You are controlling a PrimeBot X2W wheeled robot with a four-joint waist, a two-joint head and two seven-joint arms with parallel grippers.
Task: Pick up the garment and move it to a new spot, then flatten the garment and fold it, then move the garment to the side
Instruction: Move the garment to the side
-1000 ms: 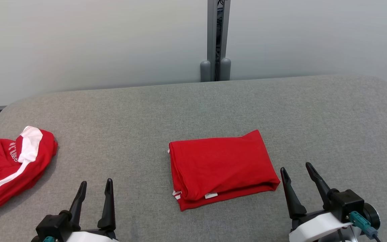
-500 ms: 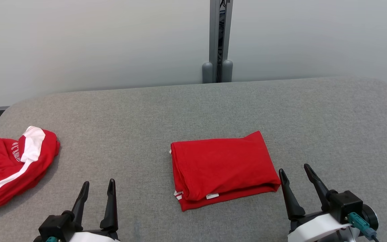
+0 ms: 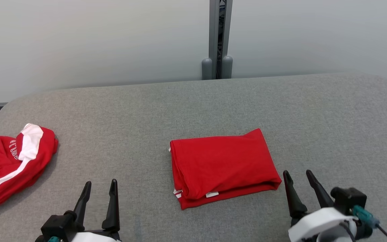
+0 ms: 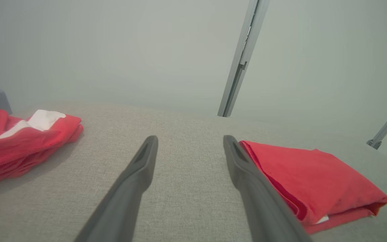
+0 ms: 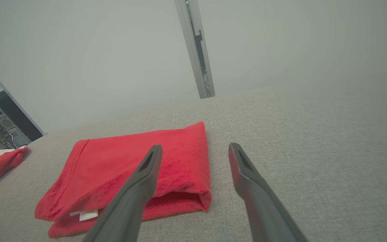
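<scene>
The garment (image 3: pixel 223 164) is plain red and lies folded into a rectangle at the middle of the grey padded table (image 3: pixel 193 107), with small white tags at its near edge. My right gripper (image 3: pixel 296 172) stands open just right of its near right corner, touching nothing. My left gripper (image 3: pixel 100 182) is open near the front edge, well left of the garment. In the left wrist view the open left gripper (image 4: pixel 190 137) has the garment (image 4: pixel 314 178) to its right. In the right wrist view the open right gripper (image 5: pixel 195 146) points past the garment (image 5: pixel 129 168), whose fold edge is under the left finger.
A crumpled red and white garment (image 3: pixel 12 161) lies at the table's left edge, also in the left wrist view (image 4: pixel 22 141). A grey post (image 3: pixel 217 37) stands against the pale wall behind the table. Bare grey table surface lies to the right and behind the folded garment.
My right gripper has come down a little and its wrist has rolled. The head camera shifted slightly. Both garments lie as before.
</scene>
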